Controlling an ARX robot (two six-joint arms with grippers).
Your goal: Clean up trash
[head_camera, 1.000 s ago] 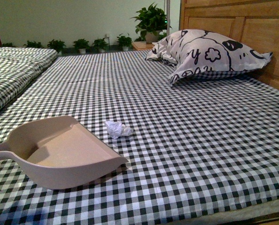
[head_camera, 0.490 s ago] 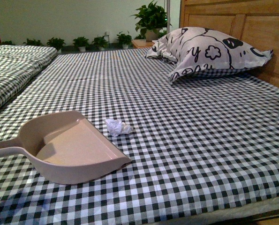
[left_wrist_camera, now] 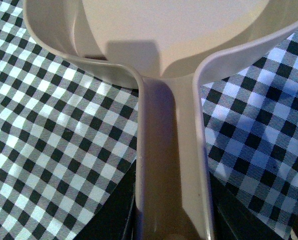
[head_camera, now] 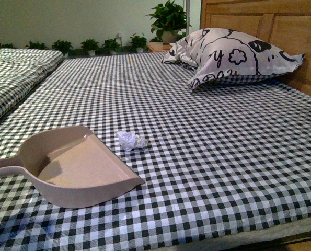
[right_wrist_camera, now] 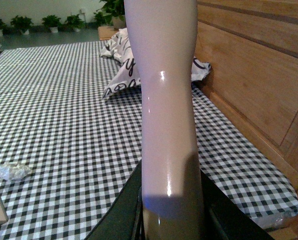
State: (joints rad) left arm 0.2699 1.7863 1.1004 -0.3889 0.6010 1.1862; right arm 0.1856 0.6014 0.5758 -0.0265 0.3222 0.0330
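My left gripper [left_wrist_camera: 173, 222] is closed around the dustpan [head_camera: 79, 170] handle, my right gripper [right_wrist_camera: 171, 222] around a pale stick [right_wrist_camera: 164, 100]. The trash [head_camera: 131, 140] lies on the bed [head_camera: 223, 157], just beside the dustpan's open side.

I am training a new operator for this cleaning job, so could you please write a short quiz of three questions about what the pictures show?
1. True or false: the paper wad already lies inside the dustpan.
2. What does the left gripper hold? A) a pillow B) the dustpan C) nothing
3. Fill in: the right gripper is closed on a smooth beige ___.

Key
1. False. It lies on the checked sheet beside the open edge, not touching the dustpan.
2. B, by its grip.
3. handle. The rest of that tool is out of view.
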